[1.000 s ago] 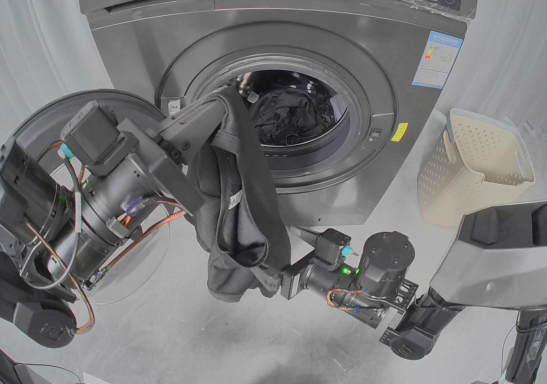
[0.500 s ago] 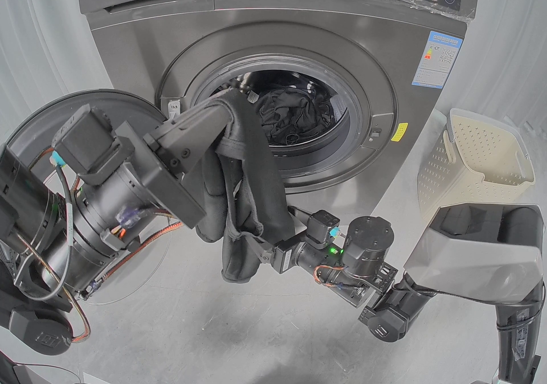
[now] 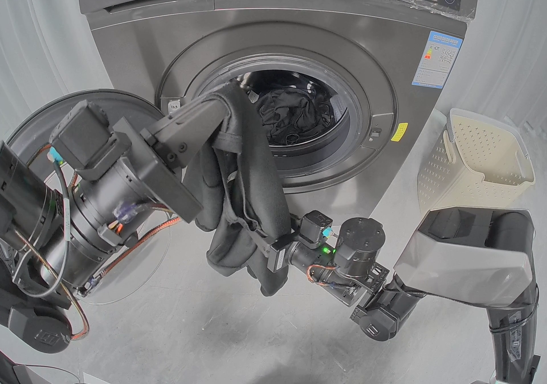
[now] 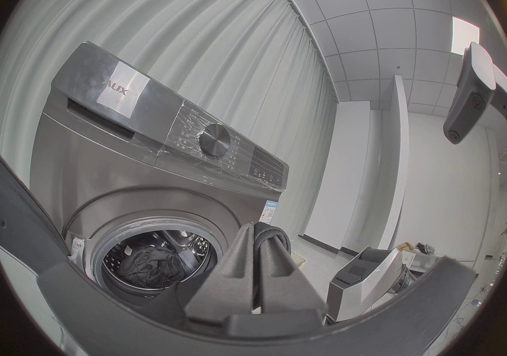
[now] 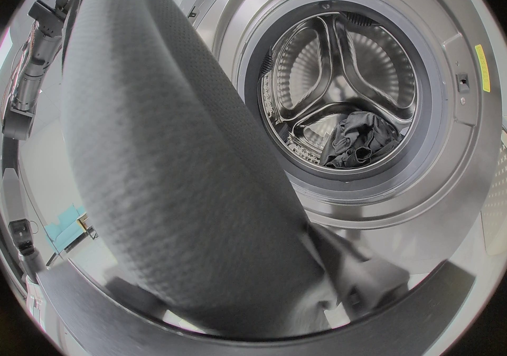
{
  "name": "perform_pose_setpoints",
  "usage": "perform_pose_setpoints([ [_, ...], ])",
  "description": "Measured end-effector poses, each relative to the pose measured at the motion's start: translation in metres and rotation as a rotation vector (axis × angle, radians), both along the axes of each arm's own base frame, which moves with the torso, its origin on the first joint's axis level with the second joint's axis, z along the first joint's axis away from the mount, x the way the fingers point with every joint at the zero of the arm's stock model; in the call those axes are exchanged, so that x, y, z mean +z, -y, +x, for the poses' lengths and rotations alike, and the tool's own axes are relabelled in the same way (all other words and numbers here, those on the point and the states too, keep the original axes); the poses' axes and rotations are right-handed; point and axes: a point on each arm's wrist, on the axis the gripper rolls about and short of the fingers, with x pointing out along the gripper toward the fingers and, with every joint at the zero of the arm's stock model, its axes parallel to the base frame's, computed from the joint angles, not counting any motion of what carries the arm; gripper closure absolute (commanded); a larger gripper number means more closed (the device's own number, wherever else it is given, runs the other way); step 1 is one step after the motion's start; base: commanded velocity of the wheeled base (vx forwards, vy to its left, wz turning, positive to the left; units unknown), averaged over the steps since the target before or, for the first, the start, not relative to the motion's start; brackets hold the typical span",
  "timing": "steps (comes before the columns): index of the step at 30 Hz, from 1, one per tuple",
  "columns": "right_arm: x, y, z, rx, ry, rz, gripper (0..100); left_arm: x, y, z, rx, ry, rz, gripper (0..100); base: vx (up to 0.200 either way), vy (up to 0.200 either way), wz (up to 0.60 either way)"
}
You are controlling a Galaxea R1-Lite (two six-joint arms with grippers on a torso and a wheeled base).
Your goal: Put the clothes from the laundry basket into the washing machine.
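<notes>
A dark garment hangs in front of the washing machine, just left of its open drum. My left gripper is shut on the garment's top edge at the drum's rim; in the left wrist view the fingers pinch the cloth. Lower down, my right gripper is closing on the garment's lower part, and a tail of cloth dangles below it. The same garment looms close in the right wrist view. Black clothes lie inside the drum. The cream laundry basket stands on the floor to the right.
The machine's round door is swung open to the left, behind my left arm. Grey floor lies open below the garment. Curtains hang behind and beside the machine.
My right gripper has sunk a little and moved left toward the machine, closing on the garment's lower part. The left gripper has barely shifted at the drum's rim.
</notes>
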Motion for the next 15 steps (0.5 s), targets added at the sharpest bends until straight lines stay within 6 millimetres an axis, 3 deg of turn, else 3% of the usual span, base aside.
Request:
perform_pose_setpoints([
  [9,0.011,0.019,-0.002,-0.034,-0.011,0.003,100,-0.003,-0.013,0.014,0.089,-0.021,0.005,100,0.0,0.0,0.0],
  [15,0.042,0.039,-0.007,-0.07,0.013,0.058,100,-0.022,-0.024,0.018,0.132,-0.082,0.054,100,0.0,0.0,0.0],
])
